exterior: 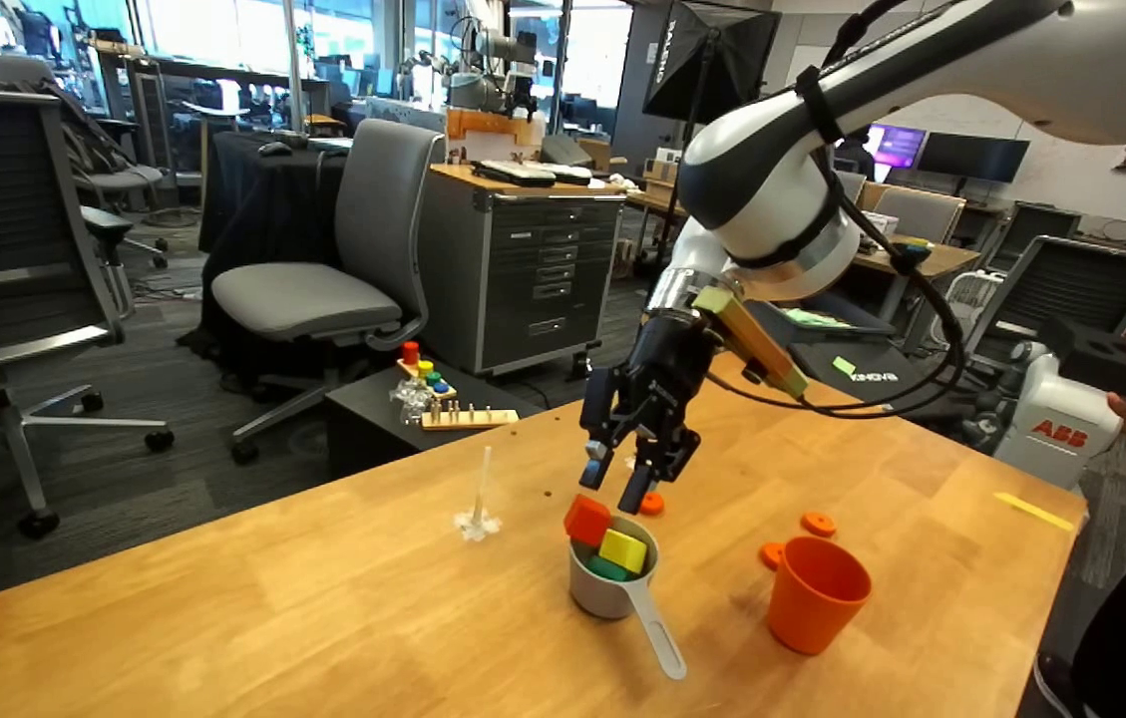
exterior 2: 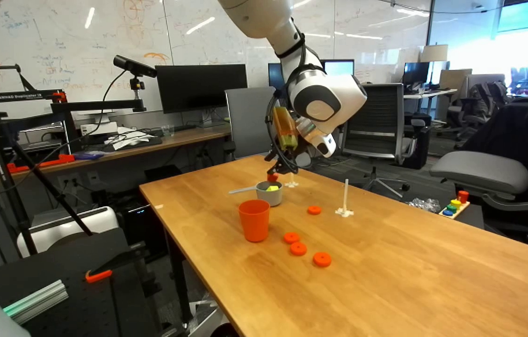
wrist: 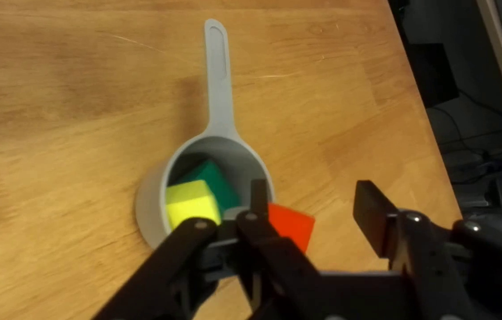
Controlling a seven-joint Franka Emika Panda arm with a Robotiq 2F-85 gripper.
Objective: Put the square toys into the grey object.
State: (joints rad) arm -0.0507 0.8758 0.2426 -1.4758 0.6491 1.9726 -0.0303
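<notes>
My gripper (exterior: 614, 481) hangs just above the grey scoop (exterior: 598, 598), fingers spread apart, nothing clamped btwn them. Scoop's upright on the table (exterior: 323, 598), lower ctr in an exterior view; in the wrist view its handle (wrist: 219, 80), the long axis, runs up twd top ctr. Yellow cube (wrist: 190, 202) + green cube (wrist: 219, 184) are inside, yellow partly over green. Red-orange cube (wrist: 294, 224) is tilted at the rim opp. the handle, lower right of the bowl in wrist view, partly past the edge; can't tell what bears it or if it's settled.

Key bit: in wrist view that cube shows btwn my fingers, tight by the left-hand one, w/ scoop's mouth to its upper left. So next, I reckon, a soft nudge twd upper left w/ the right-hand finger, lowered 1st. Pushed the opp. way, it'd prob. drop on the table.
</notes>
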